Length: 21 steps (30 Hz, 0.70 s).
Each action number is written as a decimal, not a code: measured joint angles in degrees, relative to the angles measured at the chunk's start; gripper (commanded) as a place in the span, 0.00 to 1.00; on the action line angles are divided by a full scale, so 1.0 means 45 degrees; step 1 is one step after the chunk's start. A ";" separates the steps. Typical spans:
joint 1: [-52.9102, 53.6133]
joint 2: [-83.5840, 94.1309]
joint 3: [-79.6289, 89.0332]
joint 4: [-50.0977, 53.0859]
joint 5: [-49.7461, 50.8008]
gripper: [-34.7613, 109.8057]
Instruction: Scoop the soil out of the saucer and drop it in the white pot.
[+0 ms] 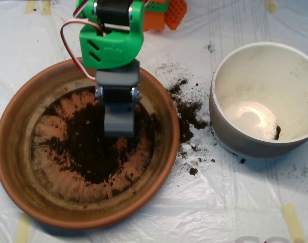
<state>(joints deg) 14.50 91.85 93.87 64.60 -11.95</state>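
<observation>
The terracotta saucer (pixel 22 167) fills the left half of the overhead view. Dark crumbly soil (pixel 88 152) lies spread over its middle. The grey scoop (pixel 118 124) on the green arm reaches down from the top into the saucer, its tip resting over the upper part of the soil pile. The white pot (pixel 245 66) stands to the right, its glossy inside nearly bare, with one small dark crumb (pixel 277 132) near its lower right wall.
Spilled soil (pixel 187 109) is scattered on the plastic-covered table between saucer and pot. Orange parts (pixel 166 12) sit at the top edge behind the arm. A red wire (pixel 68 48) loops off the arm's left side.
</observation>
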 measured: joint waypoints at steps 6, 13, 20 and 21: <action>-0.1094 0.1953 -0.0664 0.1387 0.0000 0.24; -0.2813 0.2520 -0.2363 0.2773 0.0312 0.24; -0.4941 0.1836 -0.4824 0.3770 0.0801 0.24; -0.5273 0.1582 -0.5059 0.3789 0.0801 0.24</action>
<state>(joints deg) -9.23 98.96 71.10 81.65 -8.35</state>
